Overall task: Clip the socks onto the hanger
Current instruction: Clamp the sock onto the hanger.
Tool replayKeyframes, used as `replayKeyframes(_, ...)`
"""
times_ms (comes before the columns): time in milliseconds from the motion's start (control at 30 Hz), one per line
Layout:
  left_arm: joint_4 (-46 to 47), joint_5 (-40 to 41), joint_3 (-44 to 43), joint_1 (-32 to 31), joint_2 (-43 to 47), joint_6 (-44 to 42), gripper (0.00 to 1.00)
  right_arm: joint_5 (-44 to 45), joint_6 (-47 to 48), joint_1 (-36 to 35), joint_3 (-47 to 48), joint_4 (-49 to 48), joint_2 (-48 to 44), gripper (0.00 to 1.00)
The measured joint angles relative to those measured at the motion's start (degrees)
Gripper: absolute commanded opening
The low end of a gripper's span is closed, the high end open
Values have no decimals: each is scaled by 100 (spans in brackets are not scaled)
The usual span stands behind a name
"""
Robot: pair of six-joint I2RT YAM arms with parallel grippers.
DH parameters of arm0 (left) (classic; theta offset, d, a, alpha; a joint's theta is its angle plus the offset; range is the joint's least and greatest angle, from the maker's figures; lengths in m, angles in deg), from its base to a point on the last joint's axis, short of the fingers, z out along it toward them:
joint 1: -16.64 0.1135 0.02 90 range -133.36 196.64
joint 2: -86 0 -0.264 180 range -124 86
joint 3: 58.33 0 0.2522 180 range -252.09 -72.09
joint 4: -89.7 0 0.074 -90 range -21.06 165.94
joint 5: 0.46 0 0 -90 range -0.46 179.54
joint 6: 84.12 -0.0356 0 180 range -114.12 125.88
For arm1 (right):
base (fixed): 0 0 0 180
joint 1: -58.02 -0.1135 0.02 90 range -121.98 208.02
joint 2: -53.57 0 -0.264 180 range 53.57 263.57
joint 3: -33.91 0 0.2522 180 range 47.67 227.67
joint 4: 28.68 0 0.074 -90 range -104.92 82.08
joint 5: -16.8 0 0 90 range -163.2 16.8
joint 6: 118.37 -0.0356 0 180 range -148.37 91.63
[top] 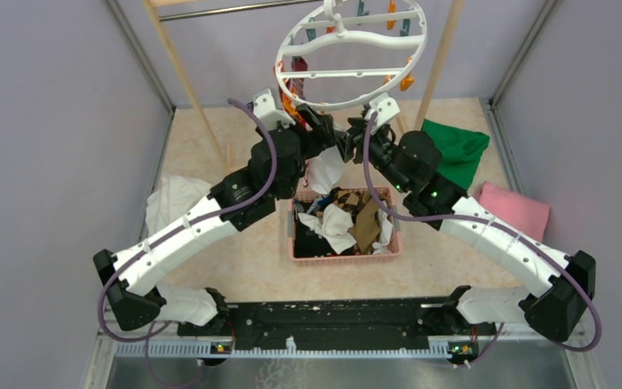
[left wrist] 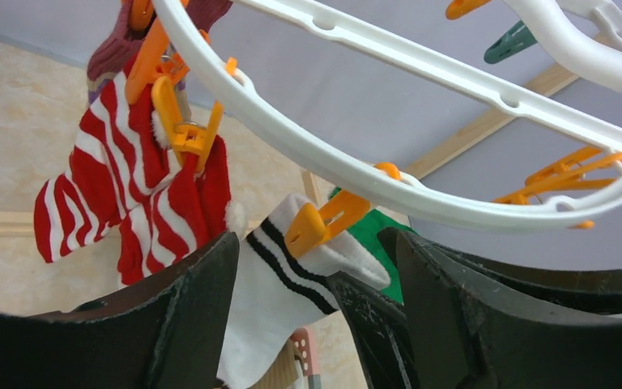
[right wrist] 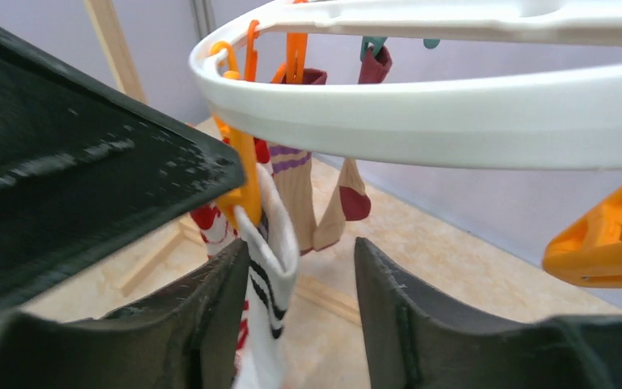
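Note:
The white round hanger (top: 351,53) hangs from a rod at the back. A white sock with black bands (left wrist: 271,284) hangs from an orange peg (left wrist: 324,223) on its rim (left wrist: 389,182). My left gripper (left wrist: 316,312) stands open around the sock's cuff without pinching it. My right gripper (right wrist: 301,316) is open too; the same sock (right wrist: 275,267) hangs beside its left finger (right wrist: 202,324). Both grippers (top: 324,134) (top: 366,130) meet just under the ring's front edge. Red-and-white striped socks (left wrist: 129,178) and tan-and-maroon socks (right wrist: 300,190) hang clipped further round.
A pink basket (top: 298,243) with more socks sits below the grippers. A green cloth (top: 453,150) and a pink cloth (top: 514,207) lie to the right, a white cloth (top: 174,198) to the left. Wooden rack legs (top: 186,81) flank the hanger.

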Motion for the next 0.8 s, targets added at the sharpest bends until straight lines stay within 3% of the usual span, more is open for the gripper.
replayKeyframes(167,160,-511,671,4,678,-343,98,-173,162,-4,-317,168,-267,74)
replayKeyframes(333,791,-1784,2055,22,1904,-1222,99,-1285,446,374,-632,748,-754,83)
replayKeyframes(500,1611,-3230,3781,22,3386,-1928,99,-3161,1272,1276,-717,1803,-1198,87)
replayKeyframes(667,2347,-4391,5482,22,4540,-2114,94,-4793,2122,2124,-802,2734,-1346,87)
replayKeyframes(800,2983,-4881,6518,22,4695,-1891,93,-5702,2256,3064,-1329,2826,-1410,88)
